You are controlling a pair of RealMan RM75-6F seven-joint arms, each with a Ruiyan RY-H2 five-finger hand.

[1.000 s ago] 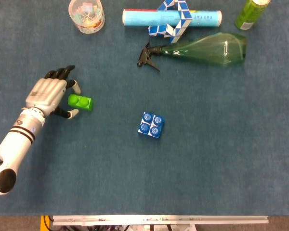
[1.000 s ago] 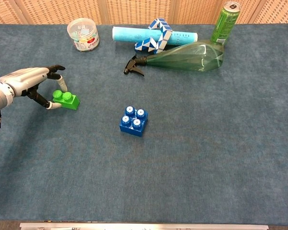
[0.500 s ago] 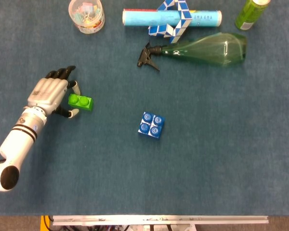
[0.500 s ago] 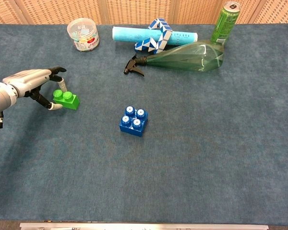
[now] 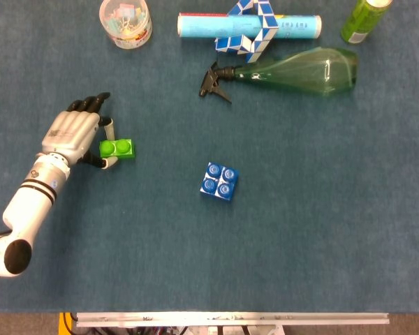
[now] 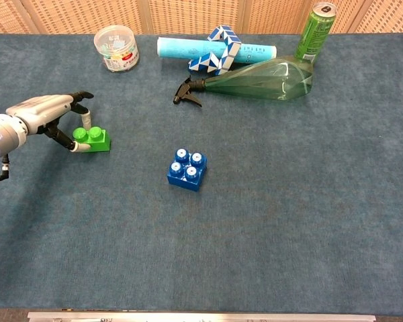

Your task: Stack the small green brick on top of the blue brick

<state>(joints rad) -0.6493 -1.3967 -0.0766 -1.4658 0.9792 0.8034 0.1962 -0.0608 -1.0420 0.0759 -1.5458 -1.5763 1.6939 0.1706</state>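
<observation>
A: Small green brick (image 5: 116,148) first. Where does it lie?

B: On the blue cloth of the table (image 5: 321,209), left side, well apart from the blue brick (image 5: 219,181), which sits near the middle with its studs up.

A: And the left hand (image 5: 73,132)?

B: It comes in from the lower left, forearm slanting up toward the brick, back of the hand facing up. The dark fingers (image 5: 91,105) reach forward past the brick's far side. The thumb and one finger bracket the brick's left end; in the chest view the two pale tips sit at the near and far faces of that end (image 6: 92,139). It looks like a pinch on the brick, which is flat on the cloth, not lifted.

A: The right hand?

B: Neither camera shows it.

A: What differs from a second ago?

B: The hand has crept a little toward the brick and the pale tips have closed against it. The brick has turned slightly: it lay a bit askew, and now its long side runs nearly level across the head view. The blue brick has not moved.

A: Along the back edge?

B: A clear tub (image 5: 126,21), a light blue tube (image 5: 195,26) with a blue-and-white twist puzzle (image 5: 255,14) on it, a green spray bottle (image 5: 300,70) lying on its side, and a green can (image 5: 364,19).
</observation>
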